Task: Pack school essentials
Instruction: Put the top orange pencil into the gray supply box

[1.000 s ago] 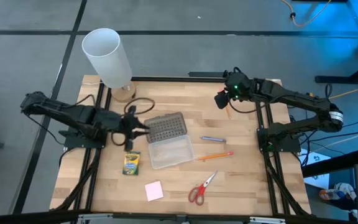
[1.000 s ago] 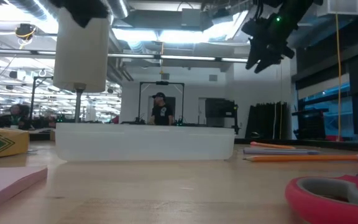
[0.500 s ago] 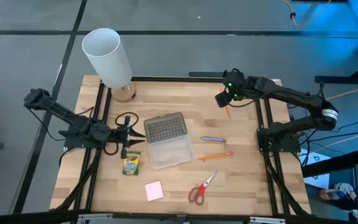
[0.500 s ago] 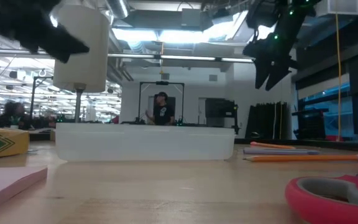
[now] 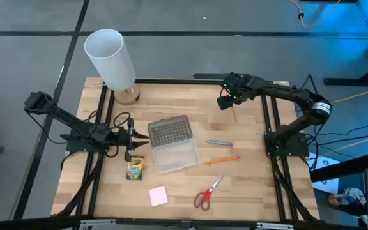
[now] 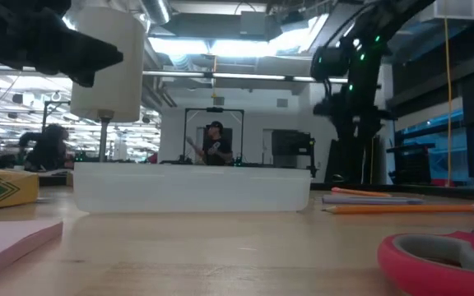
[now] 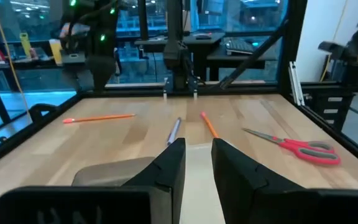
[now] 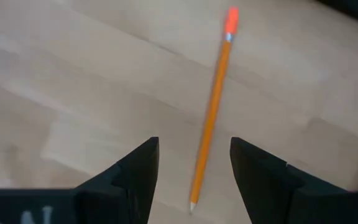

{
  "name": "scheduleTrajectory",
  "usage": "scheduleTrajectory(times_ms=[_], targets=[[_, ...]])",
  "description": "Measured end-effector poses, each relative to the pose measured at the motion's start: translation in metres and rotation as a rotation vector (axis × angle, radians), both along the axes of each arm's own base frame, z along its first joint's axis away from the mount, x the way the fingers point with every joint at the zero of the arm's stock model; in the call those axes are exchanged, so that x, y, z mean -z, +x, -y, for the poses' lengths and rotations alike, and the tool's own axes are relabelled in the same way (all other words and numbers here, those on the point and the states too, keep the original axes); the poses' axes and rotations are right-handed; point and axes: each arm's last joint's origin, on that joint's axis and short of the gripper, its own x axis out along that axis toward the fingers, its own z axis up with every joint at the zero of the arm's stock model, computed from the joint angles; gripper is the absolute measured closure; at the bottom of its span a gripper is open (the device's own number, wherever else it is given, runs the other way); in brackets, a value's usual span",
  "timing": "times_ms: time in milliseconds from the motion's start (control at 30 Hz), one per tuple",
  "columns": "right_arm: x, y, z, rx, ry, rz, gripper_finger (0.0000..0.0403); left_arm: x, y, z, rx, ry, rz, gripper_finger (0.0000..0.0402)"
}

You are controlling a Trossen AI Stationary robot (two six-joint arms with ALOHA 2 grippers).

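Observation:
An orange pencil (image 5: 233,114) lies flat on the table's far right. My right gripper (image 5: 225,101) hovers open over it, fingers on either side of its shaft (image 8: 213,106) without touching. My left gripper (image 5: 131,137) is open, just left of the clear case (image 5: 176,155) and its grey dotted lid (image 5: 169,130), above the crayon box (image 5: 135,167). A second orange pencil (image 5: 221,160), a blue pen (image 5: 219,142), red-handled scissors (image 5: 203,193) and a pink sticky-note pad (image 5: 158,195) lie flat on the wood.
A tall white cylinder (image 5: 110,61) stands at the far left corner. Black cables loop on the table beside the left gripper. Bare wood lies between the case and the right gripper. People stand in the room behind the table.
My left gripper has come down a little and is still moving slowly above the crayon box. My right gripper has come down toward the far-right pencil and tipped to point down at it. No object has moved.

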Motion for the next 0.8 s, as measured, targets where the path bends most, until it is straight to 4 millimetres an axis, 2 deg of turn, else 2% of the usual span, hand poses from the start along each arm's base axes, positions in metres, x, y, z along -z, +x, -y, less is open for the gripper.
scheduleTrajectory(times_ms=[300, 667, 800], targets=[[0.045, 0.002, 0.024, 0.029, 0.126, -0.11, 0.0202, 0.0, 0.0, 0.0, 0.0, 0.001, -0.003, 0.0328], [0.082, 0.0, 0.041, 0.038, 0.252, -0.145, 0.0203, 0.0, 0.0, 0.0, 0.0, 0.0, -0.003, 0.0328], [0.09, 0.0, 0.043, 0.028, 0.287, -0.157, 0.022, 0.0, 0.0, 0.0, 0.0, -0.001, -0.003, 0.0328]])
